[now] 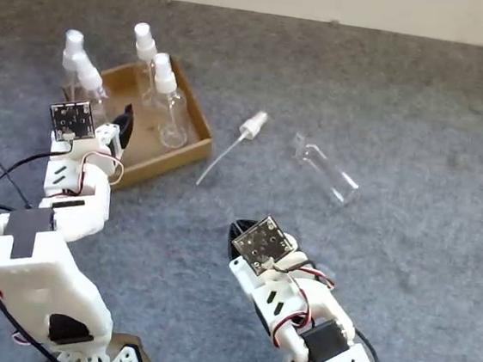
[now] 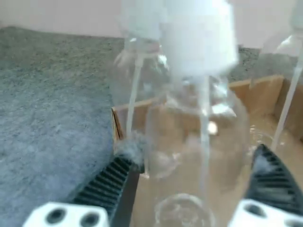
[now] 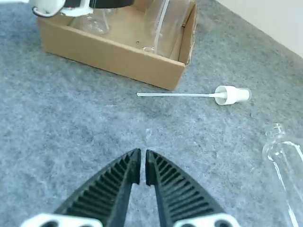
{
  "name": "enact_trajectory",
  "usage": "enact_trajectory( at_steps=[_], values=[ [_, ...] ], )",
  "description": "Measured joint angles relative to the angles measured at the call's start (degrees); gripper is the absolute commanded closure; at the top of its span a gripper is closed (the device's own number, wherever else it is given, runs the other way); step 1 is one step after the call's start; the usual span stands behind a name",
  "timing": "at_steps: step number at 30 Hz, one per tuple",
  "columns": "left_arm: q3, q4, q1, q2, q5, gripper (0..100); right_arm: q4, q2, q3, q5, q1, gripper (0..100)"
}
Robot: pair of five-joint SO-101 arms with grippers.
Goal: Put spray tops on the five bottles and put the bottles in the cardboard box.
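Cardboard box (image 1: 170,161): 4 capped bottles (image 1: 168,95) in; L claw (image 2: 194,156) spread round one, R claw (image 3: 143,158) closed, empty. Next: top (image 1: 253,123) onto 5th bottle (image 1: 325,168).

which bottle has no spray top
The bottle lying on its side on the carpet, beside the loose spray top; the other four stand upright with tops on.

Lab-style test bench: grey felt table (image 1: 422,105), bare pale wall (image 1: 347,0)
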Motion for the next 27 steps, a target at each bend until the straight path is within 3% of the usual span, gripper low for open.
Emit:
enact_trajectory(
  at_steps=[5, 14, 24, 27],
  values=[
    [0.79, -0.44, -0.97, 0.0, 0.0, 66, 0.0, 0.0, 0.0, 0.0, 0.0, 97.1],
    [6.95, -11.87, -2.46, 0.0, -0.35, 66, 0.0, 0.0, 0.0, 0.0, 0.0, 97.1],
    [6.95, -12.57, -2.46, 0.0, -0.35, 66, 0.0, 0.0, 0.0, 0.0, 0.0, 97.1],
    [6.42, -9.32, -2.46, 0.0, -0.35, 66, 0.0, 0.0, 0.0, 0.0, 0.0, 97.1]
  ],
)
